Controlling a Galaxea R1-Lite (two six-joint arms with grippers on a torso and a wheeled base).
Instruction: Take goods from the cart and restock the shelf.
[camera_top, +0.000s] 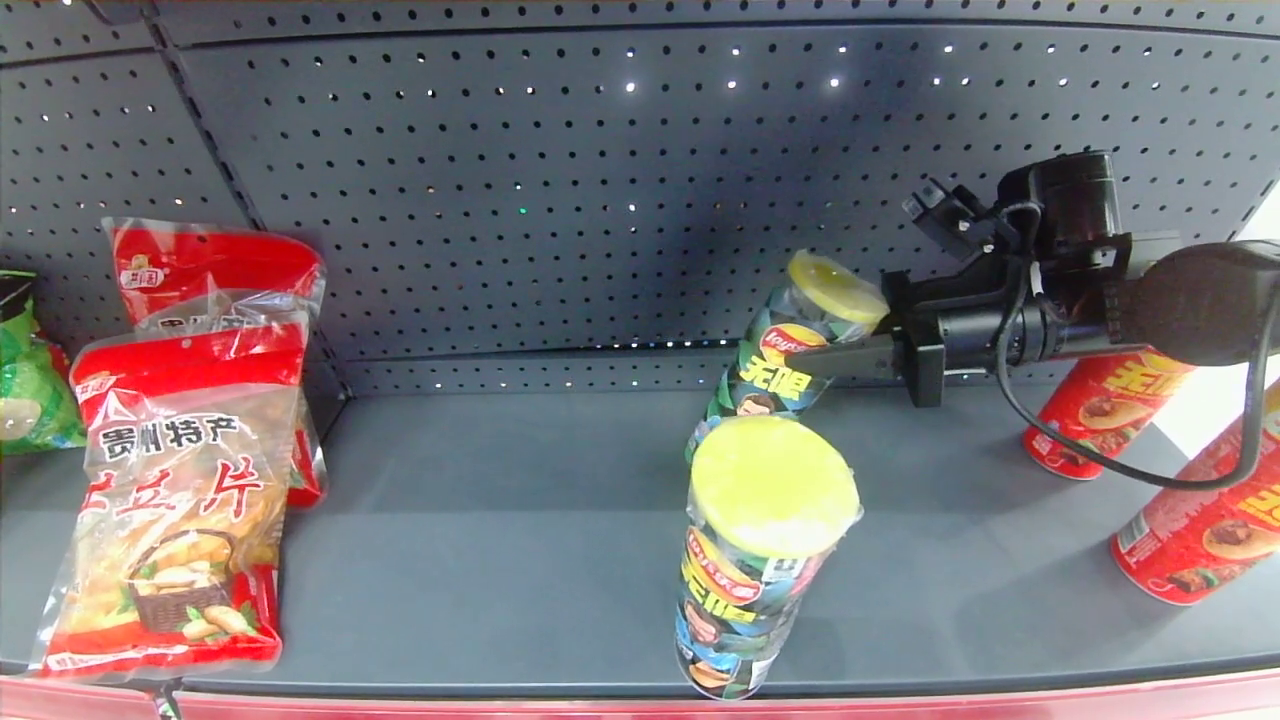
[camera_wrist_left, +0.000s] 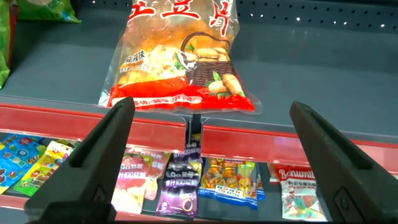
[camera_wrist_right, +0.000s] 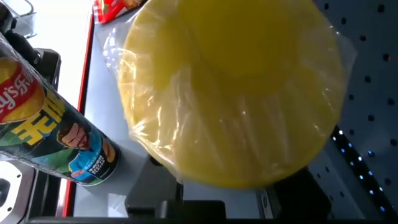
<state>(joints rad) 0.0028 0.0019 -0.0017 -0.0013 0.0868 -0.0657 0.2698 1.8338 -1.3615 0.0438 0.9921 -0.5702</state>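
Observation:
A chip can (camera_top: 770, 385) with a yellow lid (camera_wrist_right: 236, 81) leans at the back of the grey shelf (camera_top: 520, 500), its top tipped to the right. My right gripper (camera_top: 815, 360) is shut on its upper body from the right. Its lower end is hidden behind a second, matching can (camera_top: 755, 560), which stands upright at the shelf's front edge and also shows as the nearby can (camera_wrist_right: 56, 137) in the right wrist view. My left gripper (camera_wrist_left: 211, 106) hangs open and holds nothing, in front of the shelf's red front rail (camera_wrist_left: 249, 134).
Two red chip cans (camera_top: 1100, 400) (camera_top: 1200, 530) stand at the right. A red potato-chip bag (camera_top: 175, 500) leans at the front left with another bag (camera_top: 215, 270) behind it and a green bag (camera_top: 30, 380) at the far left. Small packets (camera_wrist_left: 186, 180) fill the lower shelf.

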